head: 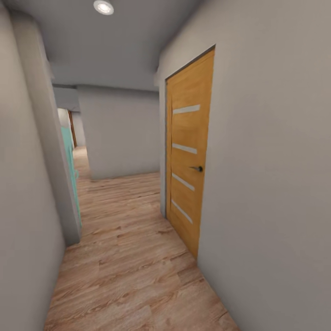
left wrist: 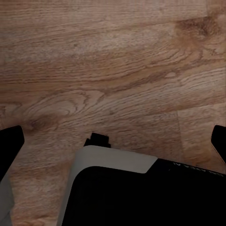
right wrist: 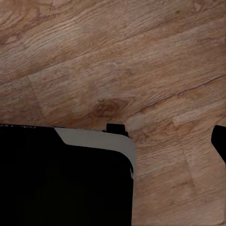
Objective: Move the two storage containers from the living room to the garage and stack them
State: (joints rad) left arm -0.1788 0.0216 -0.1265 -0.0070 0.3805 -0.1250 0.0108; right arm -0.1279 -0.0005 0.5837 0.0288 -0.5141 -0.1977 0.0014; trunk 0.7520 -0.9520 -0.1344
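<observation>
Grained wood-plank floor (head: 133,257) – slatted orange-wood door (head: 187,161), plain grey walls (head: 276,174)

Lighting: even, soft, moderately bright; one round ceiling light (head: 103,7) glowed overhead. Shadows: faint along the wood-plank flooring (head: 133,266). Glare: none. Quality: head view slightly soft, walls bowed toward the edges; wrist views dimmer, wood grain mildly blurred.

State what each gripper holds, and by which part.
Nothing is held: the left gripper is open over bare wood-plank flooring; the right gripper's state cannot be told.
</observation>
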